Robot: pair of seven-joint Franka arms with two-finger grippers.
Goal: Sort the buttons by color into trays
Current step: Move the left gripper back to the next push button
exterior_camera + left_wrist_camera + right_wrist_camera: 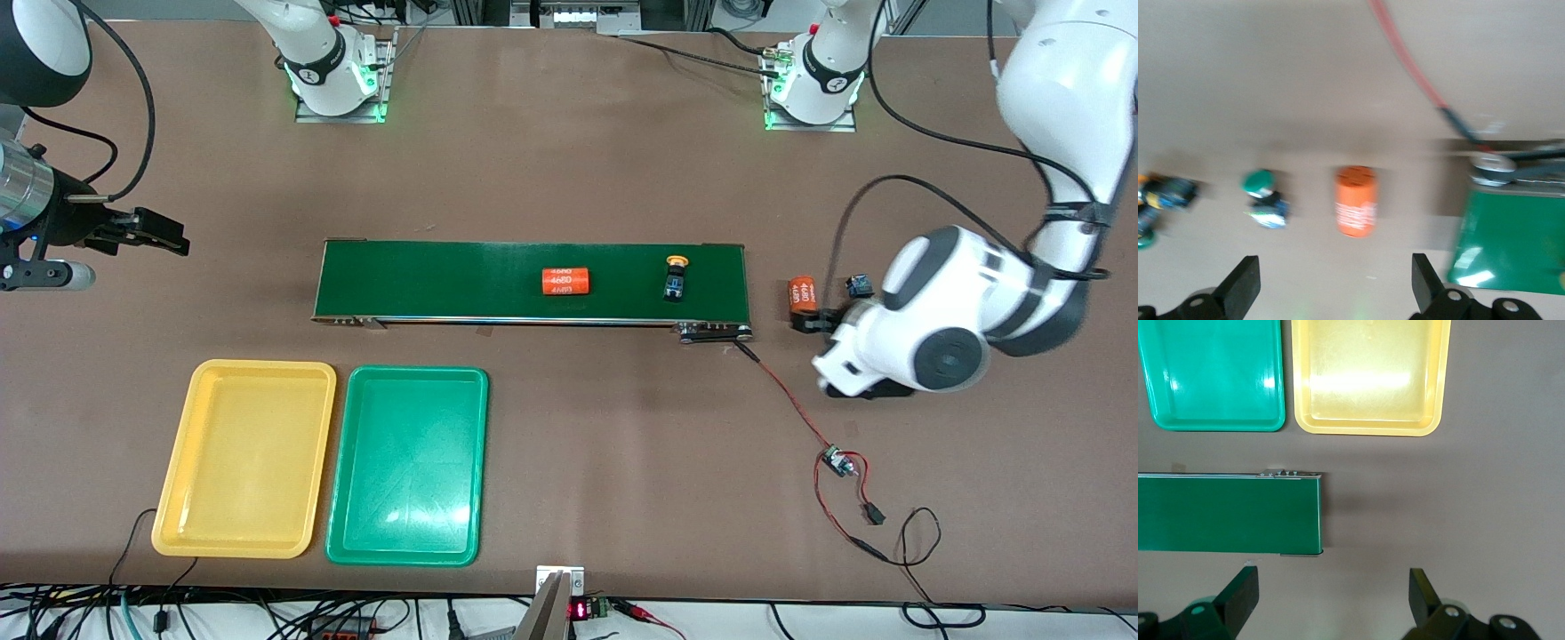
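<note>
**Ana:** Front view first, starting at the right arm's end. What is the right gripper [153, 233] doing?

**Ben:** It hangs over bare table [569, 160] off the end of the belt [444, 280]. Its fingers are spread wide with nothing between them. The right wrist view shows the same: the right gripper [1331, 587] is empty above the brown top.

**Ana:** And the trays?

**Ben:** The yellow tray [244, 458] and green tray [409, 467] sit side by side, both with nothing in them. They are nearer the front camera than the belt, with the yellow one closer to that claw.

**Ana:** Anything on the belt?

**Ben:** An orange cylinder [566, 281] lies about midway along it. A yellow-capped button [676, 277] lies farther along, toward the left gripper's end.

**Ana:** The left gripper?

**Ben:** The left arm mostly covers it from the front. In the left wrist view, the left gripper [1335, 280] is spread wide and empty. It is well above the table, just off the belt's end.

**Ana:** What is under it?

**Ben:** A second orange cylinder [1356, 201] lies on the table in line with the gap between the fingers. A green-capped button [1265, 199] lies beside that. More buttons [1165, 193] are bunched past it, blurred. A red wire [1405, 53] runs to the belt's corner.
</note>
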